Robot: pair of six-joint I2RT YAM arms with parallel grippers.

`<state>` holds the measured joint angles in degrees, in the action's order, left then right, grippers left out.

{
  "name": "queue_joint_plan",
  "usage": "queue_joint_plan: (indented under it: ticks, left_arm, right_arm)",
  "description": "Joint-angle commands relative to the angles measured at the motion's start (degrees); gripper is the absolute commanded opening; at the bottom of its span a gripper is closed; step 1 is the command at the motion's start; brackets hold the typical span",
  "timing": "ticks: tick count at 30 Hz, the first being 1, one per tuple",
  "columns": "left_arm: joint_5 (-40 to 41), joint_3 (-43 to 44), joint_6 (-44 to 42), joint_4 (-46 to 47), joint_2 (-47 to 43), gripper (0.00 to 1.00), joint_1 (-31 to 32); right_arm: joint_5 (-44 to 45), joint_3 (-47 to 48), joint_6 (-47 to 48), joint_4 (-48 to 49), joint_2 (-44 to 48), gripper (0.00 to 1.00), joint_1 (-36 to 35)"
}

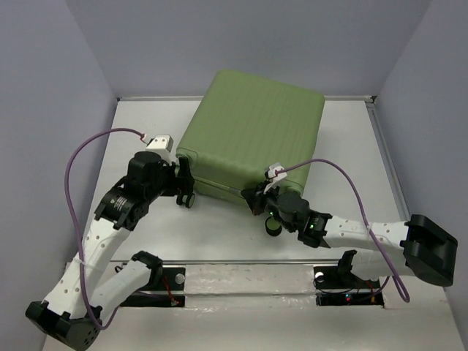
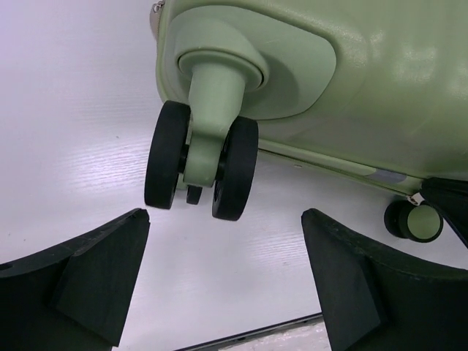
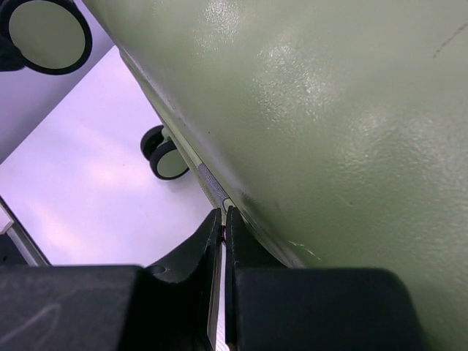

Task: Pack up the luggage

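The luggage [image 1: 252, 131] is a light-green ribbed suitcase lying shut and flat at the middle back of the table. My left gripper [image 1: 181, 186] hangs open at its near-left corner. In the left wrist view the fingers [image 2: 110, 270] stand wide apart with bare table between them, just short of a black twin caster wheel [image 2: 201, 164]. My right gripper [image 1: 256, 197] is at the near edge of the luggage [image 3: 351, 110]. Its tips [image 3: 223, 213] are pressed together on the small zipper pull at the end of the zipper line [image 3: 208, 179].
Another caster wheel [image 1: 273, 225] sits by my right wrist. A metal rail [image 1: 241, 278] runs along the near table edge between the arm bases. Grey walls close in the left, back and right sides. Purple cables [image 1: 73, 168] loop above both arms.
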<state>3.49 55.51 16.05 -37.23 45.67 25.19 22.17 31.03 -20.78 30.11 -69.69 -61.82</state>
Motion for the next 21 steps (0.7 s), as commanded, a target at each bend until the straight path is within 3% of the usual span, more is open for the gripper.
queue_joint_plan:
  ticks: [1, 6, 9, 10, 12, 13, 15, 19, 21]
  left_arm:
    - [-5.5, 1.3, -4.1, 4.5, 4.2, 0.96, -0.8]
    - [-4.6, 1.7, -5.7, 7.7, 8.6, 0.86, -1.1]
    - [-6.3, 1.7, -5.9, 9.8, 9.9, 0.65, -1.2]
    - [-7.8, 1.8, -6.0, 11.1, 10.3, 0.49, -1.2]
    - [-9.3, 2.0, -5.9, 12.4, 10.8, 0.36, -1.2]
    - [-10.3, 2.5, -5.8, 13.5, 11.3, 0.23, -1.2]
    - [-12.1, 3.1, -5.2, 14.8, 11.9, 0.08, -1.2]
    - [-26.1, 1.1, 2.5, 24.3, 12.1, 0.06, 0.7]
    - [-26.7, 0.0, 6.0, 28.8, 12.2, 0.06, 5.4]
  right_arm:
    - [-1.7, -2.4, -3.1, -2.3, -0.2, 0.07, 1.9]
    - [-2.9, -3.0, -3.3, -1.9, 0.4, 0.07, 1.9]
    - [-3.3, -3.1, -3.3, -1.8, 0.7, 0.07, 1.9]
    - [-3.3, -3.1, -3.1, -1.9, 0.7, 0.07, 1.9]
    - [-3.5, -3.0, -3.0, -1.8, 0.6, 0.07, 1.9]
    - [-3.6, -2.9, -2.9, -1.9, 0.5, 0.07, 1.9]
    - [-4.0, -2.9, -2.8, -1.9, 0.6, 0.07, 1.9]
    - [-5.6, -3.9, -3.0, -2.2, 1.9, 0.07, 1.9]
    - [-6.0, -4.3, -3.4, -3.4, 2.6, 0.07, 1.9]
